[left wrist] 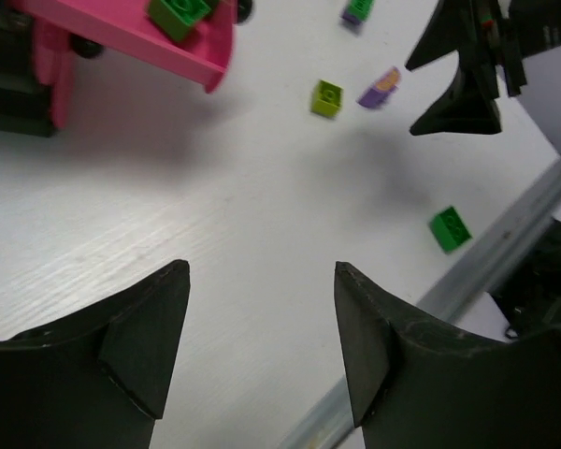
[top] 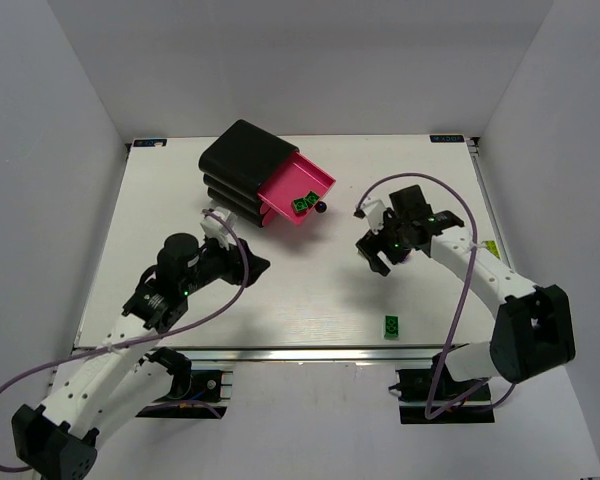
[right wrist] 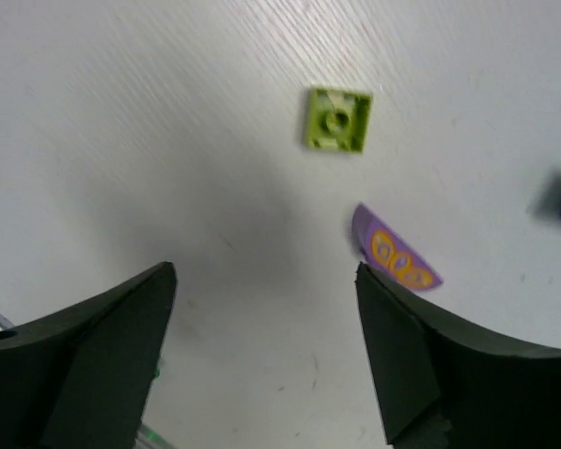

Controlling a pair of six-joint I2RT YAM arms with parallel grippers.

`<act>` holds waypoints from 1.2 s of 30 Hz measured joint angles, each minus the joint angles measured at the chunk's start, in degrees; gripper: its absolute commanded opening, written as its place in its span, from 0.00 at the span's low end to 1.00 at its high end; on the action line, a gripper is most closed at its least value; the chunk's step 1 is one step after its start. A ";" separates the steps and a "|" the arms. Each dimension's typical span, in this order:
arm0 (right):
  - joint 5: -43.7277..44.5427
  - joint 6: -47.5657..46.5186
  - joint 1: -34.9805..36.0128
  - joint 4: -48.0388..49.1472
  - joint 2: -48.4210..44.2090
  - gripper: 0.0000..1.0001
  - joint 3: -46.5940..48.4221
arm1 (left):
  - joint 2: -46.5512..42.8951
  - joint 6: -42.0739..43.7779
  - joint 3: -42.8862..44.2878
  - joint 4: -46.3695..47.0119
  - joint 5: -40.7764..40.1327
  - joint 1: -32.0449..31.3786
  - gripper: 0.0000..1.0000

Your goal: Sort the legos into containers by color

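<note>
The black drawer casing (top: 242, 160) stands at the back left. One pink drawer (top: 315, 178) is pulled out and holds dark green bricks (top: 305, 202); it also shows in the left wrist view (left wrist: 122, 33) with a green brick (left wrist: 178, 11) inside. My right gripper (top: 376, 256) is open and empty above a yellow-green brick (right wrist: 338, 119) and a purple printed piece (right wrist: 397, 251); its fingers (right wrist: 264, 271) hide both from above. My left gripper (top: 257, 267) is open and empty over bare table (left wrist: 262, 269). A dark green brick (top: 391, 325) lies near the front edge.
In the left wrist view the yellow-green brick (left wrist: 326, 97), the purple piece (left wrist: 380, 88), another small brick (left wrist: 358, 11) and the front green brick (left wrist: 449, 228) lie by the right gripper (left wrist: 463, 79). The drawer's dark knob (top: 321, 208) points toward the table's middle. White walls surround the table.
</note>
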 measured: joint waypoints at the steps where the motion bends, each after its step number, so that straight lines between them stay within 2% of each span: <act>1: 0.11 0.85 -0.94 -0.09 -1.22 0.88 -1.11 | 0.90 -0.96 0.00 0.79 1.68 -0.13 0.73; 7: 4.28 8.92 -6.16 0.48 -7.74 0.88 -5.84 | 14.80 -7.19 0.96 2.82 8.94 -3.61 0.75; 11: 4.90 16.59 -12.04 2.86 -10.49 0.73 -6.29 | 21.73 -11.50 4.37 1.68 8.39 -10.08 0.78; 12: 4.22 18.51 -13.68 3.65 -10.73 0.63 -6.29 | 23.28 -12.68 5.84 1.55 7.32 -12.24 0.78; 16: 1.44 23.78 -18.36 5.53 -10.12 0.58 -6.23 | 31.54 -16.96 13.03 1.64 2.67 -21.38 0.81; 23: -1.75 28.30 -22.56 5.92 -9.31 0.82 -5.73 | 48.43 -24.06 24.76 0.24 -10.58 -34.05 0.86; 30: -6.56 31.52 -28.30 5.90 -13.75 0.85 -4.28 | 67.43 -30.95 42.62 -10.82 -24.06 -44.87 0.89; 36: -10.25 31.82 -32.37 6.71 -15.50 0.86 -4.50 | 77.77 -34.27 55.04 -18.08 -30.95 -50.34 0.91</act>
